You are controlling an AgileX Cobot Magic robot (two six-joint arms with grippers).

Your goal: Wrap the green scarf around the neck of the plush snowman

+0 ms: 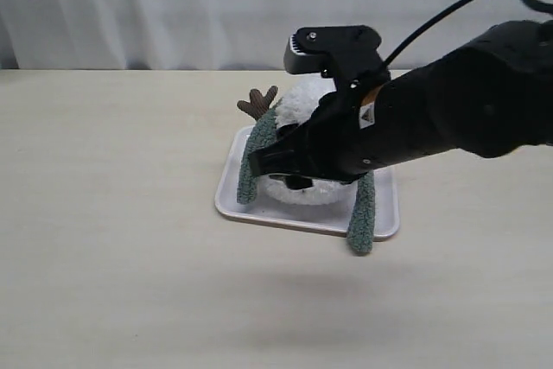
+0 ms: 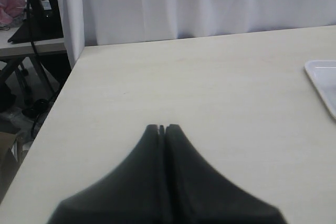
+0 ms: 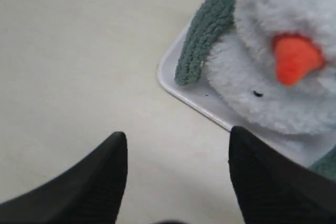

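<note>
on the exterior feed my right arm (image 1: 471, 97) reads as a bulky matte-black shell, with a thin black cable (image 1: 458, 4) arcing off its back. a boxy black camera housing (image 1: 337, 45) sits on the wrist. it has a grey face at one end and a couple of small screws (image 1: 313, 36) on its side. i can make out a small pale sticker (image 1: 367, 115) with a triangle mark on the wrist shell. the right gripper (image 3: 176, 174) has broad black fingers tapering to rounded tips; the left gripper (image 2: 161, 128) has the same black wedges, with small squared tips.

No readable text; only a triangular warning sticker (image 1: 367, 115) on the right arm (image 1: 467, 101).
</note>
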